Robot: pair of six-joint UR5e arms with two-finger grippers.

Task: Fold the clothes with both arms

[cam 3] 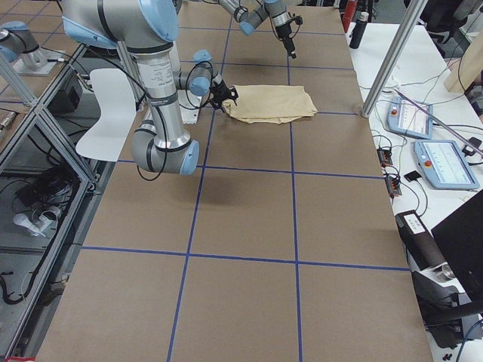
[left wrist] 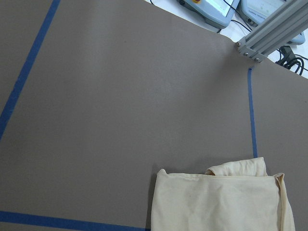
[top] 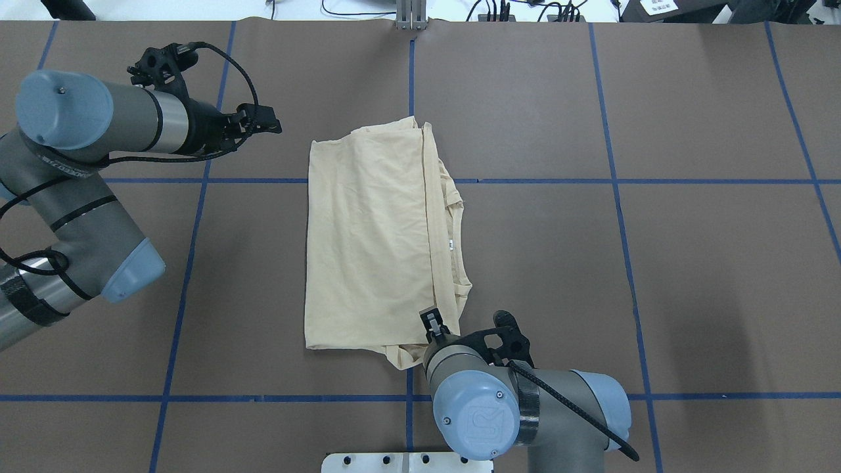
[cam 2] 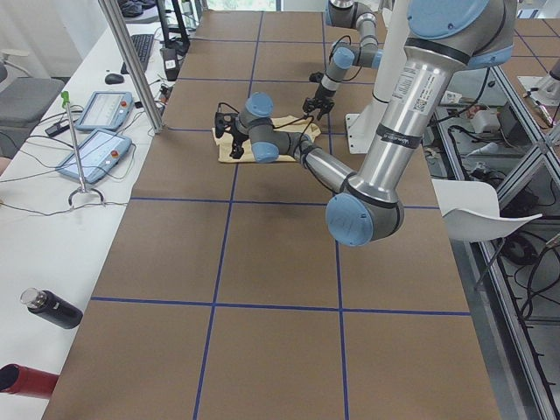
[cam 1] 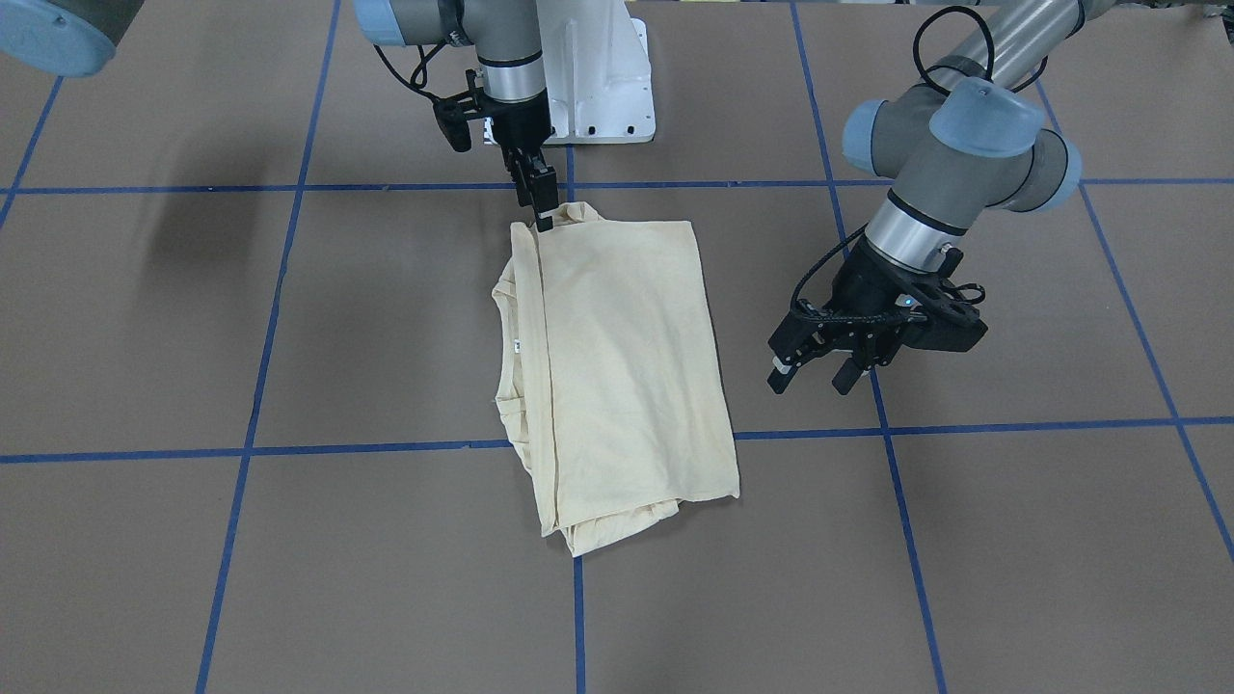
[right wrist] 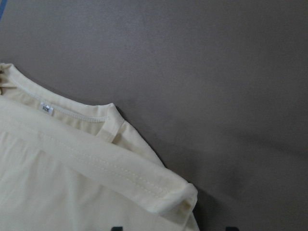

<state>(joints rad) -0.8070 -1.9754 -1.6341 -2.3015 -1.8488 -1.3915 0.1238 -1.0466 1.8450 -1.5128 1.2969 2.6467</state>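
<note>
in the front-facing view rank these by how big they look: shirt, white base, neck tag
1. shirt, by far the largest.
2. white base, though only part shows: the top edge cuts it off and the right arm covers some.
3. neck tag, a tiny speck.

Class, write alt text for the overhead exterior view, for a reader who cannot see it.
A folded pale cream shirt lies at the centre of a brown table gridded with blue tape. The right gripper sits at the shirt's lower right corner, while the left gripper hovers apart from it, off its upper left corner.
</note>
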